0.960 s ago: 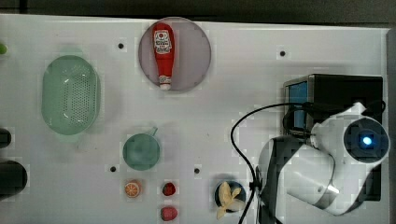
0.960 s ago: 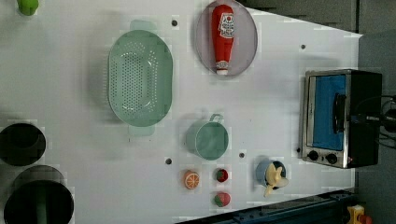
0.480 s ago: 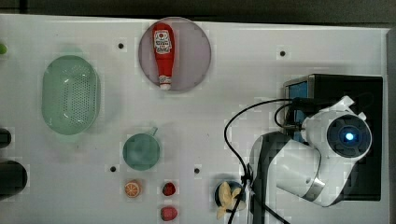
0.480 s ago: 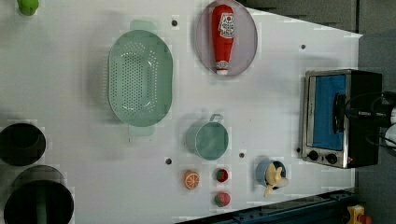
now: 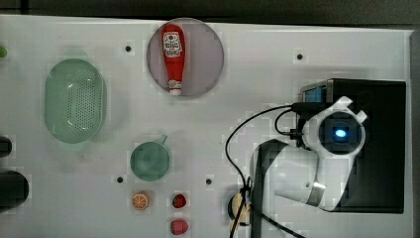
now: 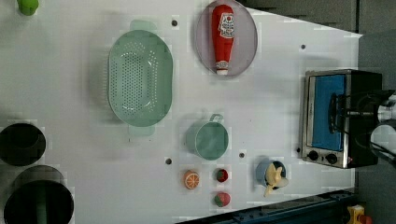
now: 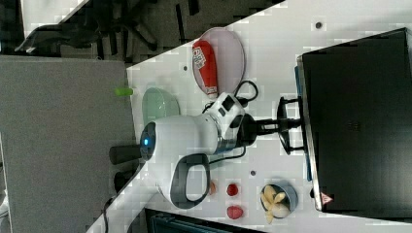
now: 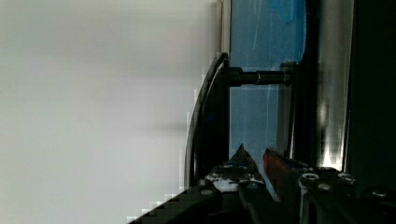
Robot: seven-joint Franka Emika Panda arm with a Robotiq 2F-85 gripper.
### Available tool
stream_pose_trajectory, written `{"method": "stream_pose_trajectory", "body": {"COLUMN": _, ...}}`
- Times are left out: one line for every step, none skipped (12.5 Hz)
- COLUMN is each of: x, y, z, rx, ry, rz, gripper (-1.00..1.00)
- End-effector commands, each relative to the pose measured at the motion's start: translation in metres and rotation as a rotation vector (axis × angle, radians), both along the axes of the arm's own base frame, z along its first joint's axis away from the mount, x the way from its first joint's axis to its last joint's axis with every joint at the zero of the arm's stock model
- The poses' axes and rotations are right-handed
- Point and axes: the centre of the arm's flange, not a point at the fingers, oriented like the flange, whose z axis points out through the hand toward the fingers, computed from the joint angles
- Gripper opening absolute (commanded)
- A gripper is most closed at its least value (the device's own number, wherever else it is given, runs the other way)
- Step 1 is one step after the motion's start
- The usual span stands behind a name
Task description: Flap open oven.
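Observation:
The oven [image 6: 327, 119] is a black box with a silver front frame, blue glass door [image 8: 254, 107] and small knobs; it stands at the left view's right edge and its door looks closed. The dark bar handle [image 8: 205, 130] stands off the glass on a post. My gripper [image 8: 256, 153] is shut, its fingertips [image 8: 241, 151] close together in the gap between handle and glass, not clamped on the bar. In the right view the gripper [image 7: 285, 127] reaches the handle [image 7: 283, 104] on the oven [image 7: 359, 126]. In the top view my wrist [image 5: 339, 133] hangs above the oven [image 5: 381, 148].
A ketchup bottle [image 5: 172, 57] lies on a round plate [image 5: 205, 57]. A green colander [image 5: 74, 101], a teal cup [image 5: 150, 161], a bowl of banana [image 6: 271, 173], small fruit pieces [image 6: 191, 179] and black pots [image 6: 21, 143] are spread over the white table. My cable [image 5: 247, 129] loops beside the oven.
My arm has moved toward the top view's left, over the oven. In the left view the gripper has come from the right edge up to the door handle.

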Motion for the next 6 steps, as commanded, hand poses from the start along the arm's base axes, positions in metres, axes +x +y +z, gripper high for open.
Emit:
{"method": "stream_pose_trajectory", "body": {"x": 0.013, "y": 0.065, "z": -0.016, "rx": -0.039, "ry": 0.018, "rz": 0.003, "gripper": -0.65}}
{"method": "stream_pose_trajectory", "body": {"x": 0.014, "y": 0.077, "z": -0.021, "rx": -0.066, "ry": 0.022, "rz": -0.01, "gripper": -0.65}}
{"method": "stream_pose_trajectory", "body": {"x": 0.015, "y": 0.089, "z": -0.026, "rx": -0.095, "ry": 0.024, "rz": -0.025, "gripper": -0.65}}
{"method": "stream_pose_trajectory", "body": {"x": 0.014, "y": 0.101, "z": -0.032, "rx": -0.128, "ry": 0.031, "rz": -0.033, "gripper": -0.65}}
{"method": "stream_pose_trajectory", "body": {"x": 0.013, "y": 0.111, "z": -0.038, "rx": -0.167, "ry": 0.04, "rz": -0.031, "gripper": -0.65}}
{"method": "stream_pose_trajectory", "body": {"x": 0.013, "y": 0.12, "z": -0.043, "rx": -0.205, "ry": 0.047, "rz": -0.018, "gripper": -0.65}}
